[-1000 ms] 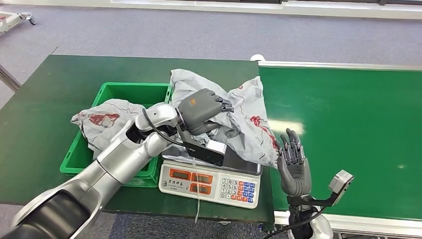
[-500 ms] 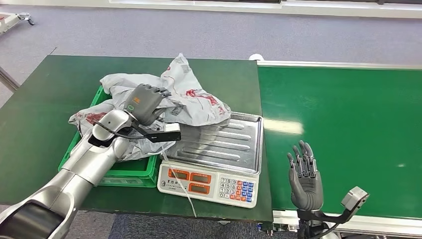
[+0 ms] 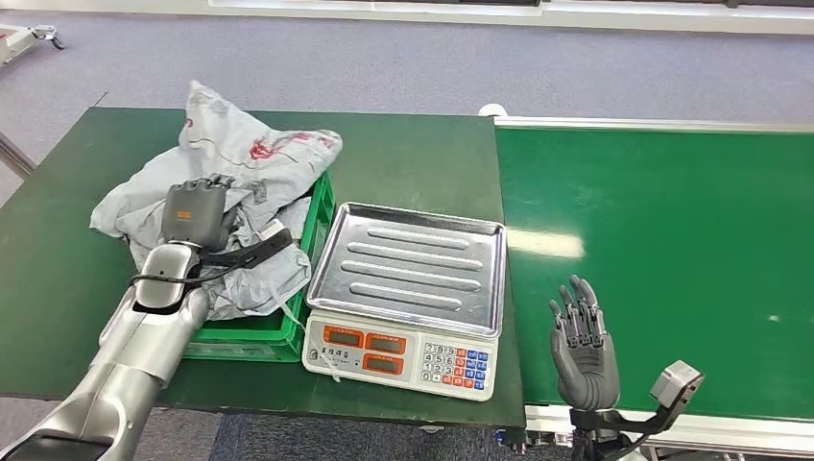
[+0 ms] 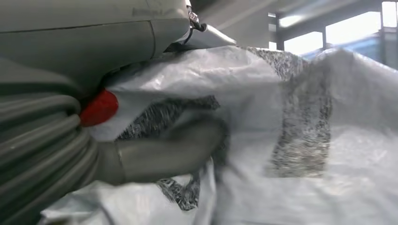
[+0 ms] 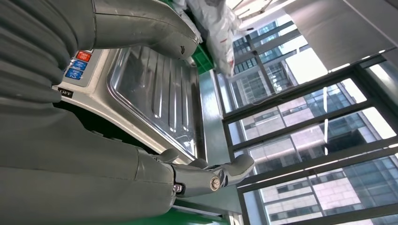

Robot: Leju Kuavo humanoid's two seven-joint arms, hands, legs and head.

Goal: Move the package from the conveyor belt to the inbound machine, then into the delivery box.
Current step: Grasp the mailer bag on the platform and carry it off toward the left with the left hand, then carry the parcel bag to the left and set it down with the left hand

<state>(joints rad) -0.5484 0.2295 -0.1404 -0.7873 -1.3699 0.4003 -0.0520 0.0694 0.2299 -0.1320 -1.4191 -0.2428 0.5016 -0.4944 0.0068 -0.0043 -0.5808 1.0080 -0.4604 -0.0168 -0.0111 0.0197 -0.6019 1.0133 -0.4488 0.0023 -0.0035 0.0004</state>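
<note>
The package is a crumpled grey plastic bag with red print, and it lies over the green delivery box at the table's left. My left hand grips it from the near side, fingers curled into the plastic. In the left wrist view the package is pressed close against my fingers. The scale's steel tray is bare. My right hand stands open and upright over the near edge of the conveyor belt, holding nothing. The right wrist view shows that hand beside the tray.
The scale's keypad and displays face the table's near edge. More grey plastic fills the box under my left hand; I cannot tell it apart from the held package. The green table lies behind the scale.
My left hand carried the package leftward off the scale tray and over the green box. My right hand sank slightly and stayed open.
</note>
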